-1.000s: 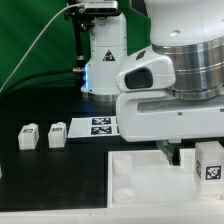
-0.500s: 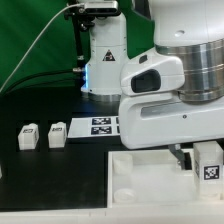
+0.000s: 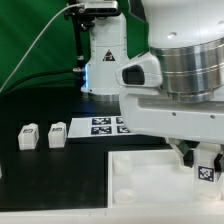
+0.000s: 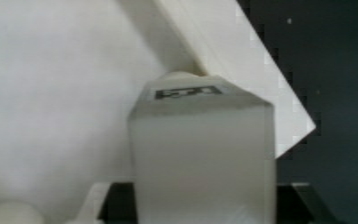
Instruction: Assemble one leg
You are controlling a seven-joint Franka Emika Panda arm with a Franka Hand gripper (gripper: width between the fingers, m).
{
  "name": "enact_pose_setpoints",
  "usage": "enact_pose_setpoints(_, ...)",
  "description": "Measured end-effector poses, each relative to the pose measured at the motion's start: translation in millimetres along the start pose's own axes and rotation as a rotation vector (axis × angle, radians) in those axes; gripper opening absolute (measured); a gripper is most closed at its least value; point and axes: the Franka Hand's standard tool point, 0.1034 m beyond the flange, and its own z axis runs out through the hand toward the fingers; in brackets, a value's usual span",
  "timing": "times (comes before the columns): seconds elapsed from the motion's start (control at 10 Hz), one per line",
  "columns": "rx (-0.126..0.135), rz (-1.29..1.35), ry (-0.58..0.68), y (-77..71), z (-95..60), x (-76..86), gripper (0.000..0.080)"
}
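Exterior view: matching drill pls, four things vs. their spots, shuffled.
Things:
1 held leg
2 loose legs
3 marker board
4 white square piece

Spots:
A flat on the black table, mid-frame
B in the gripper, exterior view's right
C foreground, with a round socket at a corner
D side by side, exterior view's left

Pairs: 1-B, 2-D, 3-A, 4-C

White is seen on the leg (image 3: 207, 168) at four o'clock of the exterior view, with a black-and-white square tag (image 4: 190, 92) on one face. The tabletop (image 3: 40, 180) is black, the backdrop (image 3: 15, 20) green. The white marker board (image 3: 103, 125) is patterned with black-and-white tags; the tray-like piece (image 3: 145, 178) is plain white.
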Motion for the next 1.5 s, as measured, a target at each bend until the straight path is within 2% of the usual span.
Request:
enact_pose_setpoints(0.2, 0.064, 0.344, -0.018, 7.8, 0.4, -0.5, 0.0292)
enact_pose_setpoints(0.4, 0.098, 0.606, -0.049, 10.5, 1.4, -5.0, 0.0294)
enact_pose_setpoints(0.5, 0.102, 0.673, -0.057, 9.7, 1.3, -6.9, 0.0294)
enact_pose_setpoints(0.8, 0.098, 0.621, -0.054, 8.0, 1.6, -9.9, 0.0294)
enact_pose_setpoints(0.9, 0.086, 0.418, -0.039, 6.1, 1.3, -12.9, 0.0479)
enact_pose_setpoints(1.0, 0.063, 0.144, -0.011, 2.0, 1.6, -18.1, 0.0612)
enact_pose_setpoints(1.4, 0.049, -0.257, 0.009, 1.3, 2.6, -19.8, 0.0643)
enact_pose_setpoints(1.5, 0.009, -0.473, 0.036, 0.7, 2.7, -19.8, 0.0649)
